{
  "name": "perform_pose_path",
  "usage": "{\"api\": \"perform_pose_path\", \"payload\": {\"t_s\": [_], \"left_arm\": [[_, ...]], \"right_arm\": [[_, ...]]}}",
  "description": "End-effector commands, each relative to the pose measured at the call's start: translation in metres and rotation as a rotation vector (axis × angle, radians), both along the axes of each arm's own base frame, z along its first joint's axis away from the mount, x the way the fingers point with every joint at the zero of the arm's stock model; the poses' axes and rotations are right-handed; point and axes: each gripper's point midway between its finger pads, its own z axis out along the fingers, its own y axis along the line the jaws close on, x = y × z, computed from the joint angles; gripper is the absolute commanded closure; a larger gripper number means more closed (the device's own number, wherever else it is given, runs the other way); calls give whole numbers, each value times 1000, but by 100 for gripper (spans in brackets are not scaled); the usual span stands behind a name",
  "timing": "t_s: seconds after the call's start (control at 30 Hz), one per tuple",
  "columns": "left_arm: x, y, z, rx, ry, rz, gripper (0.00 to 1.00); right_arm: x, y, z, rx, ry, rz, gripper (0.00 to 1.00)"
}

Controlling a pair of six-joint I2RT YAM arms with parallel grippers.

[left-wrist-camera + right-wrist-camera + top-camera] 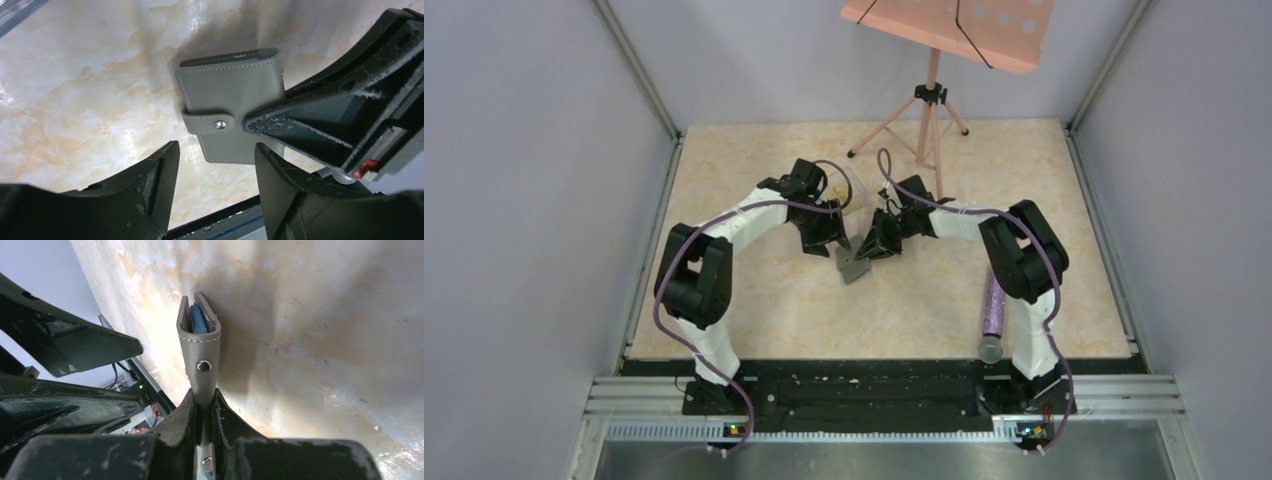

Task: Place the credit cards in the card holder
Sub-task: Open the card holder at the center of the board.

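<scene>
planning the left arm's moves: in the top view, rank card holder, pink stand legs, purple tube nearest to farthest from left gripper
1. card holder, right beside the left gripper, mid-table
2. pink stand legs, toward the far edge
3. purple tube, right side, by the right arm

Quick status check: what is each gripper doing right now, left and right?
Left gripper: open, gripping nothing.
Right gripper: shut on the card holder, pinching one end of it.
</scene>
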Motion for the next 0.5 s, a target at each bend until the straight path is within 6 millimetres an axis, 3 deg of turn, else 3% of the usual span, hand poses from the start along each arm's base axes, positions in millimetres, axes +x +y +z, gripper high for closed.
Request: {"api": "perform_pose_path", "payload": {"t_s": [0.0, 0.23, 0.47], "left_arm": [[1, -7, -9, 37, 29, -24, 38], [-3, -16, -24, 62, 72, -42, 45], [-9, -9, -34, 120, 109, -41, 69]], "right_arm": [[1, 10, 40, 49, -89, 27, 100], [-3, 9, 46, 64, -89, 32, 100], [-2, 8, 51, 52, -114, 43, 100]]}}
